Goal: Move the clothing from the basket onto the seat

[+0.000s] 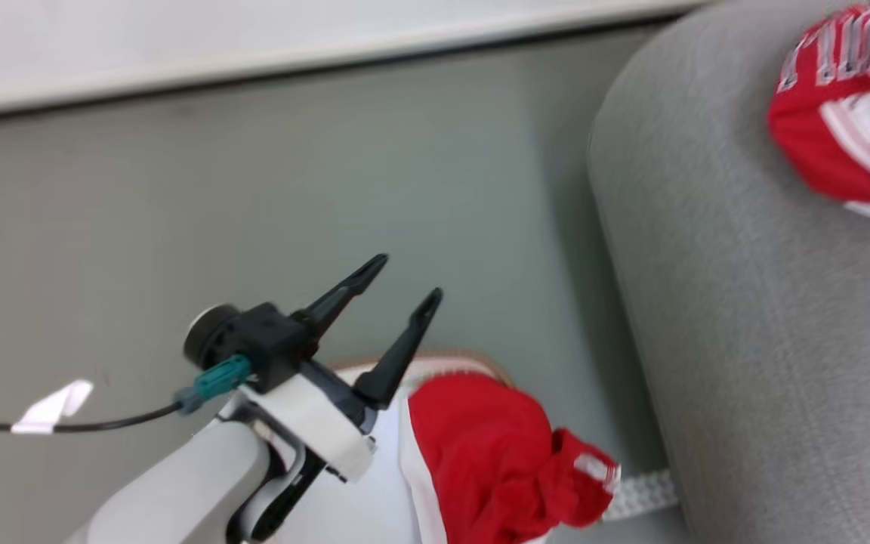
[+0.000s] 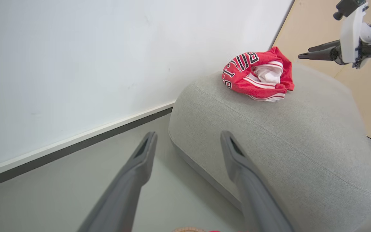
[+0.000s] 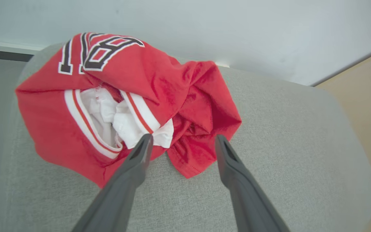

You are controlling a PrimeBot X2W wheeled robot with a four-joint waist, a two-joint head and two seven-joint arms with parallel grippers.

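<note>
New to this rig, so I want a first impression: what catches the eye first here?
A crumpled red jersey with block letters lies on top of the big grey seat, bright against it. A second red garment bulges out of the basket on the floor beside the seat. The left end effector hangs open and empty near the basket.

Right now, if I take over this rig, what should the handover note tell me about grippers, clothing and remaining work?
Left gripper: open, empty, by the basket.
Right gripper: open, empty, over the seat, facing the jersey lying there.
Done: one jersey is on the seat.
Left: red clothing in the basket must go to the seat.
</note>
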